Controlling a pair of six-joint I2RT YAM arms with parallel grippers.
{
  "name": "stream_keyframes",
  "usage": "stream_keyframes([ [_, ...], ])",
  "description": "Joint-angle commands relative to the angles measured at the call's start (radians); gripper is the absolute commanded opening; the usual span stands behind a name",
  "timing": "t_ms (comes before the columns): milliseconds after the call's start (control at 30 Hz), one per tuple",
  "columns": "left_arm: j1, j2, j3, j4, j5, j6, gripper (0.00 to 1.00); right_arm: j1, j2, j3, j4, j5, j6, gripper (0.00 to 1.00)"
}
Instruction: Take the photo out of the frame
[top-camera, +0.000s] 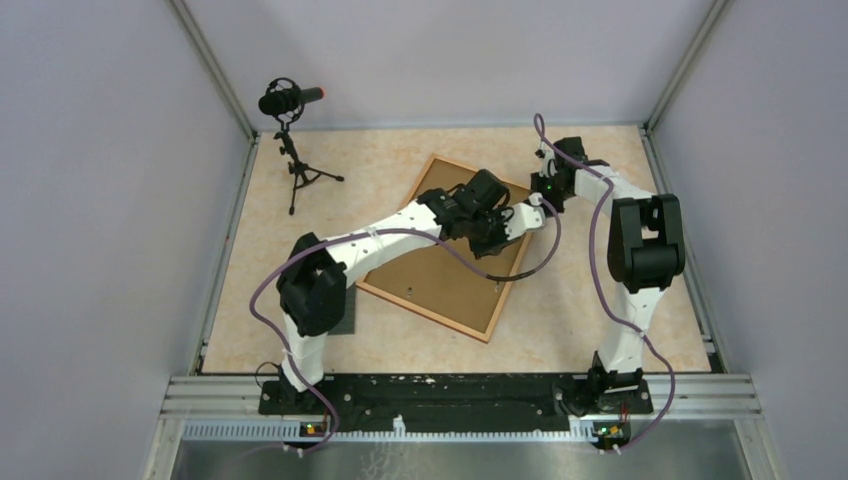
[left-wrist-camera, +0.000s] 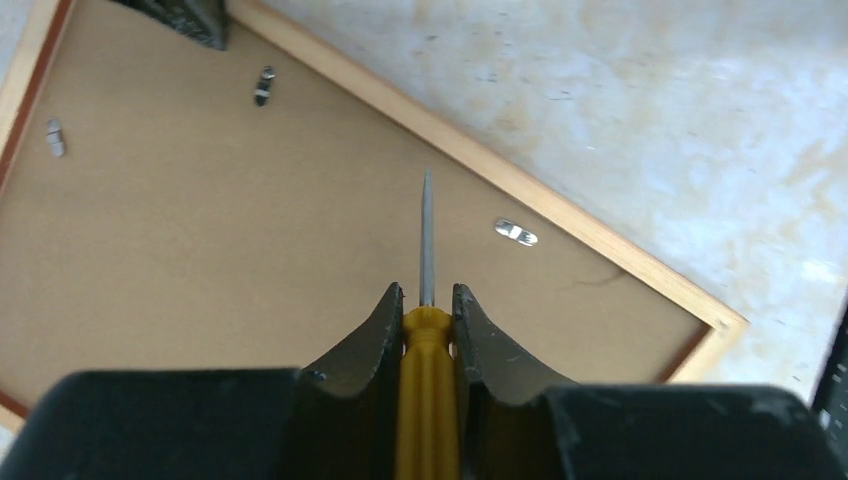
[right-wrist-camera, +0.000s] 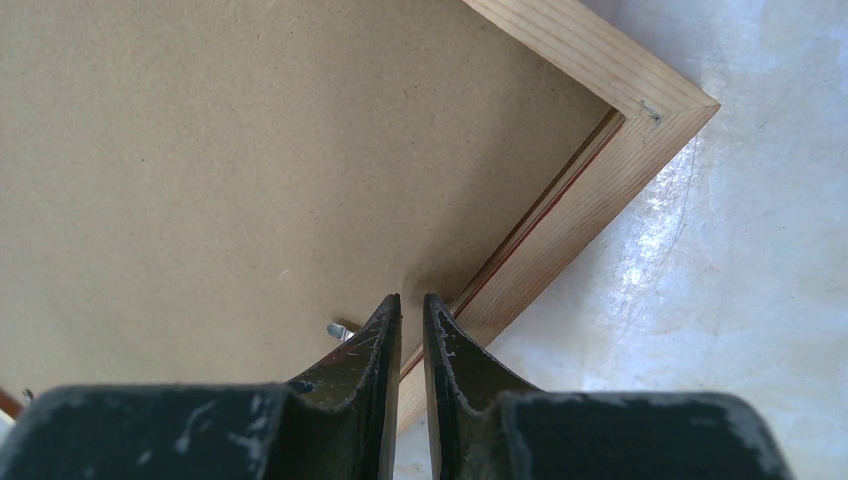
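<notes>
The frame lies face down on the table with its brown fibreboard back up and its thin wooden border around it. The photo is hidden under the back. My left gripper is shut on a yellow-handled screwdriver. Its metal shaft points over the back, just left of a small metal clip. My right gripper is shut and empty. Its tips are at the back's edge by the frame's right corner, beside another clip. In the top view the left gripper and right gripper are close together.
Two more clips sit on the back. A microphone on a small tripod stands at the back left. A dark grey baseplate lies partly under the left arm. Grey walls enclose the table.
</notes>
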Motion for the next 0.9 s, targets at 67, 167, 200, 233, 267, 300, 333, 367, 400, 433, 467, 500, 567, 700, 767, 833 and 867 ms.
stream_keyframes([
  [67,-0.015,-0.05,-0.058,-0.024,0.1,0.045,0.0,-0.01,0.005,0.023,-0.025,0.048,-0.02,0.14],
  [167,-0.029,-0.035,-0.058,-0.03,0.069,0.044,0.0,-0.01,0.003,0.022,-0.027,0.05,-0.021,0.14],
  [200,-0.031,-0.03,-0.056,-0.035,0.059,0.044,0.0,-0.01,0.003,0.023,-0.027,0.051,-0.021,0.14],
  [233,-0.031,-0.023,-0.053,-0.049,0.05,0.043,0.0,-0.01,0.002,0.022,-0.027,0.051,-0.022,0.14],
  [267,-0.031,-0.018,-0.049,-0.059,0.043,0.043,0.0,-0.01,0.004,0.021,-0.027,0.051,-0.022,0.14],
  [300,-0.032,-0.015,-0.048,-0.072,0.036,0.043,0.0,-0.01,0.002,0.021,-0.027,0.051,-0.022,0.14],
  [333,-0.032,-0.013,-0.052,-0.081,0.032,0.043,0.0,-0.01,0.003,0.019,-0.025,0.051,-0.021,0.14],
  [367,-0.032,-0.015,-0.059,-0.083,0.031,0.044,0.0,-0.01,0.003,0.019,-0.024,0.05,-0.021,0.14],
  [400,-0.032,-0.018,-0.067,-0.083,0.033,0.046,0.0,-0.01,0.003,0.018,-0.022,0.049,-0.021,0.14],
  [433,-0.032,-0.021,-0.073,-0.081,0.038,0.045,0.0,-0.01,0.005,0.018,-0.022,0.05,-0.021,0.14],
  [467,-0.033,-0.022,-0.078,-0.083,0.046,0.046,0.0,-0.01,0.005,0.019,-0.022,0.051,-0.021,0.14],
  [500,-0.034,-0.022,-0.08,-0.086,0.051,0.047,0.0,-0.01,0.007,0.019,-0.022,0.051,-0.021,0.14],
  [567,-0.039,-0.019,-0.086,-0.092,0.054,0.049,0.0,-0.01,0.009,0.019,-0.021,0.052,-0.022,0.14],
  [700,-0.051,-0.019,-0.099,-0.098,0.054,0.054,0.0,-0.01,0.017,0.024,-0.024,0.055,-0.023,0.14],
  [767,-0.055,-0.018,-0.104,-0.099,0.052,0.054,0.0,-0.01,0.018,0.027,-0.025,0.054,-0.024,0.14],
  [833,-0.061,-0.015,-0.105,-0.105,0.04,0.056,0.0,-0.01,0.019,0.028,-0.025,0.054,-0.024,0.14],
  [867,-0.061,-0.013,-0.105,-0.106,0.034,0.057,0.0,-0.01,0.019,0.028,-0.026,0.054,-0.023,0.14],
])
